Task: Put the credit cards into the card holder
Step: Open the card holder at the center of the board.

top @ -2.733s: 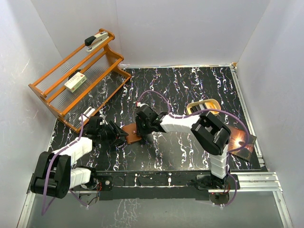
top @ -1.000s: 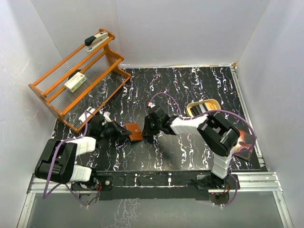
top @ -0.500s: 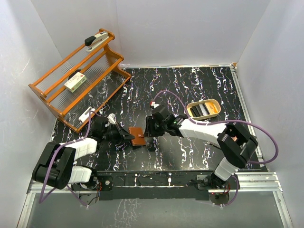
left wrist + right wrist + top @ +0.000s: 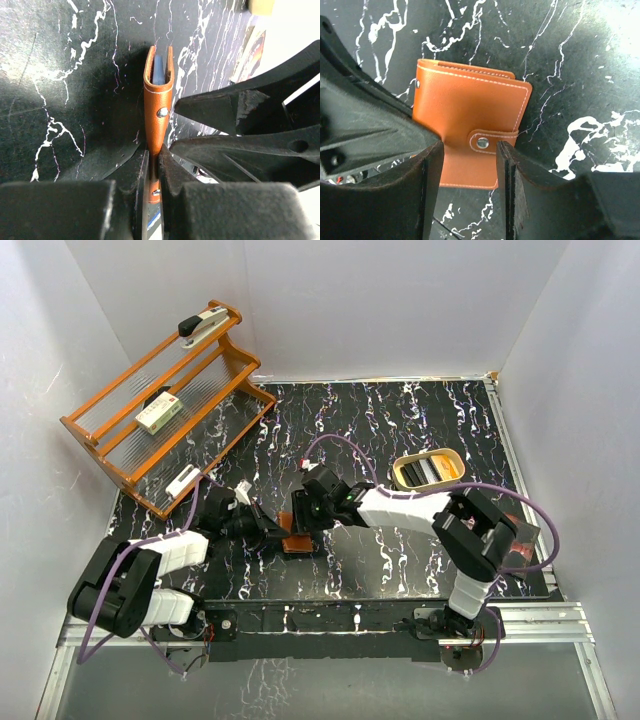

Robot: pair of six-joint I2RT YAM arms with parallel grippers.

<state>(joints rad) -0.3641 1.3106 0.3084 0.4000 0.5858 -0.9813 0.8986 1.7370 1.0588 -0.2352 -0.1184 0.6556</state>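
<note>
Left wrist cam: folded card holder [image 4: 158, 112] nipped by its edge in left pincer [image 4: 154, 159], clamped tight.
Pale blue credit card [image 4: 159, 70] tucked in the fold at the far end. Positioned front-centre on the black marbled bench [image 4: 400, 420], between both pincers; can't tell whether resting on it or lifted. Right wrist cam: facing the holder's flat side, snap tab [image 4: 492, 141] buttoned, right pincer [image 4: 469, 147] partly spread, fingers [image 4: 427, 190] either side of the holder's near edge, contact unclear. Elsewhere: orange wooden rack [image 4: 245, 365] back-left with stapler [image 4: 203, 322] on top and white-green box [image 4: 158, 414] on a shelf; tan tray [image 4: 397, 472] with dark items right of centre.
</note>
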